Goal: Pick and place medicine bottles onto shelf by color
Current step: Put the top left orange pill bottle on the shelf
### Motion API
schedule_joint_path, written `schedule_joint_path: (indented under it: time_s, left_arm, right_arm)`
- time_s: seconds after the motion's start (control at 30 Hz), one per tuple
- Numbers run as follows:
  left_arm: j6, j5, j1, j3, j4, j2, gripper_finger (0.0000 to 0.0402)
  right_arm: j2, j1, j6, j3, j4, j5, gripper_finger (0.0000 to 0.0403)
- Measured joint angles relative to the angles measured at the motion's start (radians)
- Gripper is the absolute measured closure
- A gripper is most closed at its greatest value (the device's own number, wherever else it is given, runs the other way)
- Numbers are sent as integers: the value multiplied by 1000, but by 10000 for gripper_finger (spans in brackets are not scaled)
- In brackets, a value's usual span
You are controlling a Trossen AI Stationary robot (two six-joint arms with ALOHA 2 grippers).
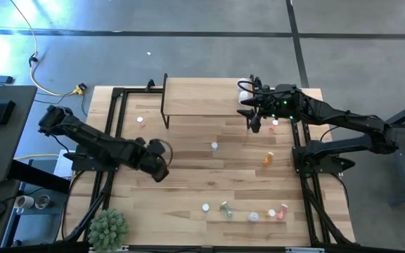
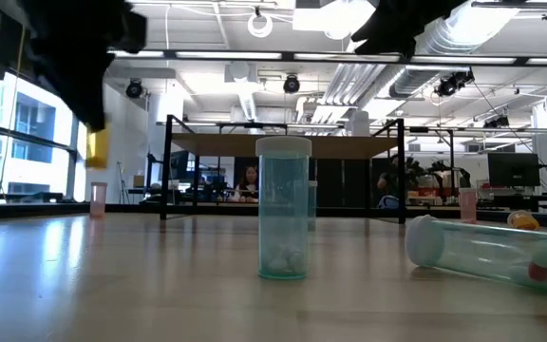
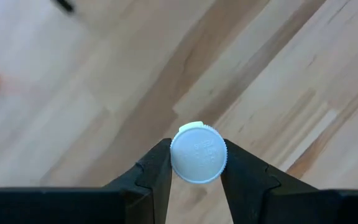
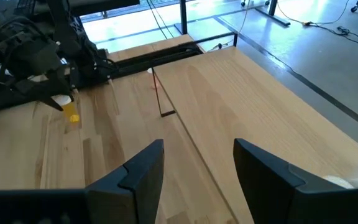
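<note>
My left gripper is shut on an orange bottle with a white cap, held above the table's left middle; its orange body shows in the right wrist view and the low view. My right gripper is open and empty over the right end of the shelf. White bottles stand on that end of the shelf. Loose bottles are on the table: pink, clear, orange (lying down), pink. My left gripper pinches the bottle's white cap by its round edge between its two fingers. The fingers come from above, pointing down. The bottle hangs upright below them, lifted clear of the table.
Near the front edge are a clear bottle, a green one lying down, a white one and a pink-red one. A green plant sits at the near left corner. Black frame rails run along both table sides.
</note>
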Motion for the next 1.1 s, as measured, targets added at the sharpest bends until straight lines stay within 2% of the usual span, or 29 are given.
schedule_joint_path:
  time_s: [0.2,0.57,0.87,1.1]
  left_arm:
    - [262,9,149,133,-22,0,290]
    - [686,7,506,396,-22,0,291]
    - [865,23,795,574,-7,3,291]
    - [905,117,967,690,-8,43,291]
  right_arm:
    - [28,0,-11,0,-15,0,219]
    - [86,0,-26,0,-26,0,219]
    - [90,0,-26,0,-26,0,219]
    - [90,0,-26,0,-26,0,219]
